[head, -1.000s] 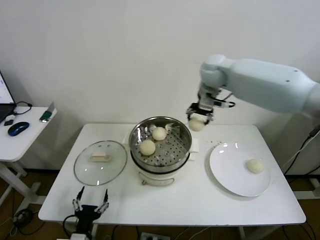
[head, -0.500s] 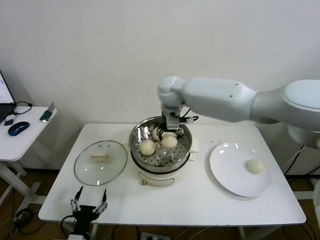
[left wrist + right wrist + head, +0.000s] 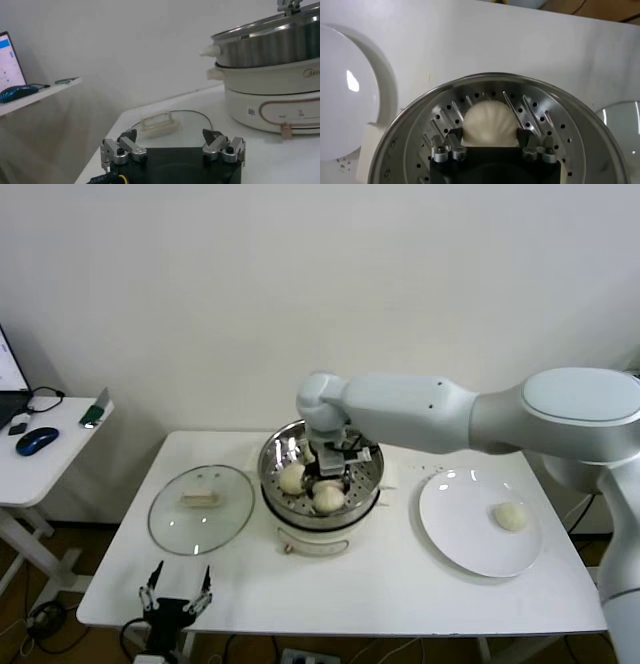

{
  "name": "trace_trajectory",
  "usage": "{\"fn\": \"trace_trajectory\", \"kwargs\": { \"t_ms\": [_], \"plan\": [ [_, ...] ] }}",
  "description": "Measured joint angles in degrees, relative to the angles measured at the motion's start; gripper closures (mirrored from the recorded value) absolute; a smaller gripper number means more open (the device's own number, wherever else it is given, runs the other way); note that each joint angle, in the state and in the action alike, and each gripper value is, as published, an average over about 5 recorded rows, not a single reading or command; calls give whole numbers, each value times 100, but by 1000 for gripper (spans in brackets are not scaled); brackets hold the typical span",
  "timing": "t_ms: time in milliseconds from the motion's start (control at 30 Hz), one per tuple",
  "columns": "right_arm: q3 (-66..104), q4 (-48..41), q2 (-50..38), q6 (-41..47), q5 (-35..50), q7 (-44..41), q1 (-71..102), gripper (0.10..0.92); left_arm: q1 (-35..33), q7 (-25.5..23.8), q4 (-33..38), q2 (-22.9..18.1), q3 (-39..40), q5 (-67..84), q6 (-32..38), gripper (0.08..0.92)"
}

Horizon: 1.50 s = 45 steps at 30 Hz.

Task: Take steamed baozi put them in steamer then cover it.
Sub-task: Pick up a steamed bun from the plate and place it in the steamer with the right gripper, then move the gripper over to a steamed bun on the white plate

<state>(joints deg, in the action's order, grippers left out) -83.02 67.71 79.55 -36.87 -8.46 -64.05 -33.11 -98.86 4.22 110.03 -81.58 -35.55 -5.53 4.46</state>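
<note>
The steamer point(image 3: 272, 452) stands mid-table, its perforated tray point(image 3: 415, 135) showing. My right gripper point(image 3: 331, 480) reaches down into it and is opening around a steamed baozi point(image 3: 489, 122), which rests low on the tray toward the front. A second baozi point(image 3: 291, 478) lies beside it to the left. Another baozi point(image 3: 511, 516) sits on the white plate point(image 3: 462, 539) at the right. The cover point(image 3: 200, 509), clear glass with a cream handle point(image 3: 159, 123), lies flat left of the steamer. My left gripper point(image 3: 176, 594) hangs open over the table's front edge, well apart from everything.
A side table point(image 3: 45, 459) at the far left carries a mouse and a laptop. The steamer's white base point(image 3: 270, 100) rises to the right of the cover in the left wrist view. The wall runs right behind the table.
My right arm has swung from behind the table's back right over into the steamer, carrying the baozi down to the tray. The left arm has stayed put.
</note>
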Motion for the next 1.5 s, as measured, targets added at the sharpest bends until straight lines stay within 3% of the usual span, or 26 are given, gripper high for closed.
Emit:
{"fn": "trace_trajectory", "kwargs": {
  "t_ms": [167,633,867,1133,1500],
  "plan": [
    [34,-19,5,8,-32,30,10,210,15,1,-27,-1,6,3,5,177],
    [164,-114,-366,268,236,169,-390,203,42,9,-40,8,-5,-10,10,177],
    [-258,-77,-1123,1504,1116,659,-893,203,83,11,-24,28,42,-60,12,177],
    [-558,111,-2351,3201,2147,629,-1064,203,201,10,13,9,43,-79,-49,177],
    [-40,42,-3915,4065,1832,268,-68,203,273,7,42,25,4,-92,-117,177]
  ]
}}
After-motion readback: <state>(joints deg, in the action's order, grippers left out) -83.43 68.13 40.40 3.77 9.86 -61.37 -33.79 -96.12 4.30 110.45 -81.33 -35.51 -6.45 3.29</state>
